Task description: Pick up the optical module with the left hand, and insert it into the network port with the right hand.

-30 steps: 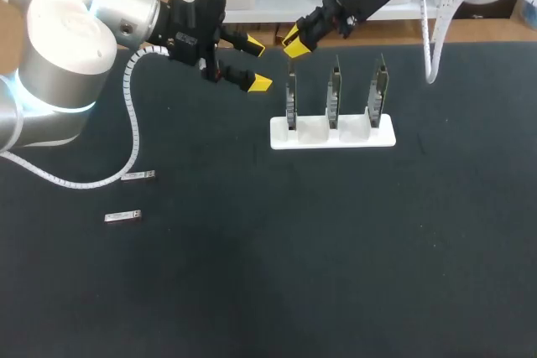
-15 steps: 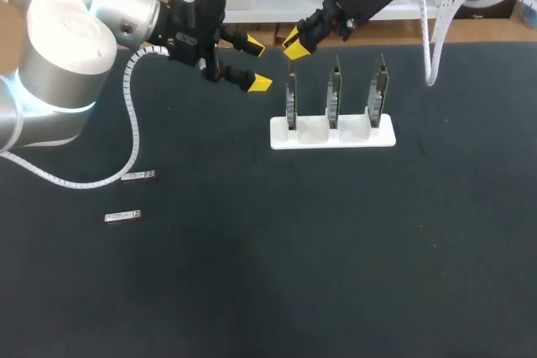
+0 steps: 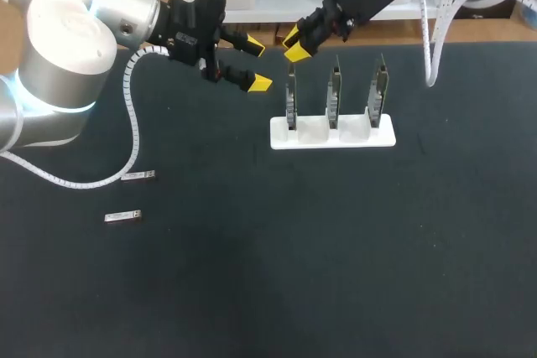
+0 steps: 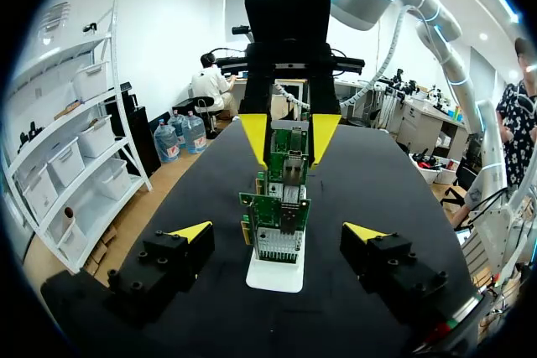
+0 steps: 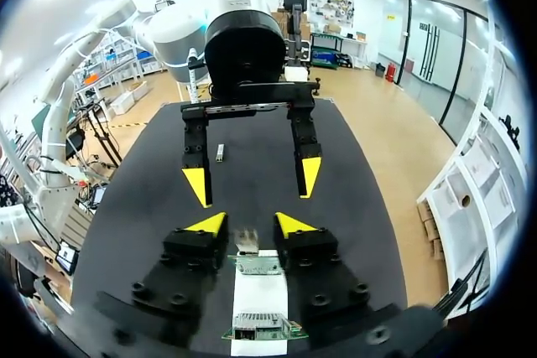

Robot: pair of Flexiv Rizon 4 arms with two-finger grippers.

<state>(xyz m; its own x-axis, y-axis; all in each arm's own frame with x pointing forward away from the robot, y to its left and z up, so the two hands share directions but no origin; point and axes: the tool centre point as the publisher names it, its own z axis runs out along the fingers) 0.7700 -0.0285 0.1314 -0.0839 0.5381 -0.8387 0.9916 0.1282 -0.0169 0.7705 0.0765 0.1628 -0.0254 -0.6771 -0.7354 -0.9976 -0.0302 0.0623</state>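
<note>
Three network cards (image 3: 333, 94) in white rack (image 3: 357, 139)

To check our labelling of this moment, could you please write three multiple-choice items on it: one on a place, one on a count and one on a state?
1. Where do the two modules lie?
A. on the table, left of the stand
B. in the stand
C. at the table's right edge

2. How many boards are in the stand?
A. two
B. three
C. five

3. How is the left gripper?
A. open, empty
B. shut on a module
C. shut on a board

Answers:
1 A, since the head view shows both lying flat, well left of the stand.
2 B, since three upright boards show in a row.
3 A, since its yellow tips are wide apart and hold nothing.
</note>
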